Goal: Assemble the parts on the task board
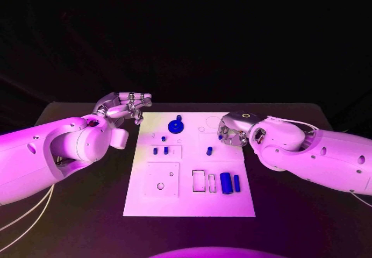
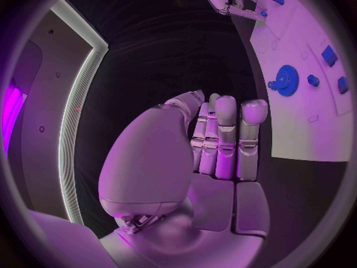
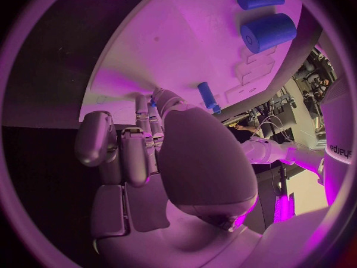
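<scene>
Left hand: hovering off the task board's far left corner, over the black table; fingers lying side by side, curled in, gripping nothing.
Right hand: hanging over the board's far right edge; fingers bent down, and whether they are pinching anything is hidden.
Parts: a blue gear sitting near the far end; a thick cylinder and a thinner peg lying nearer, right of centre.
Small pieces mid-board: too small to identify.

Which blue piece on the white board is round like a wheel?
The blue gear at the far end of the task board, nearer the left hand. It is a flat toothed disc; the other blue pieces are small pegs, blocks or cylinders.
</scene>
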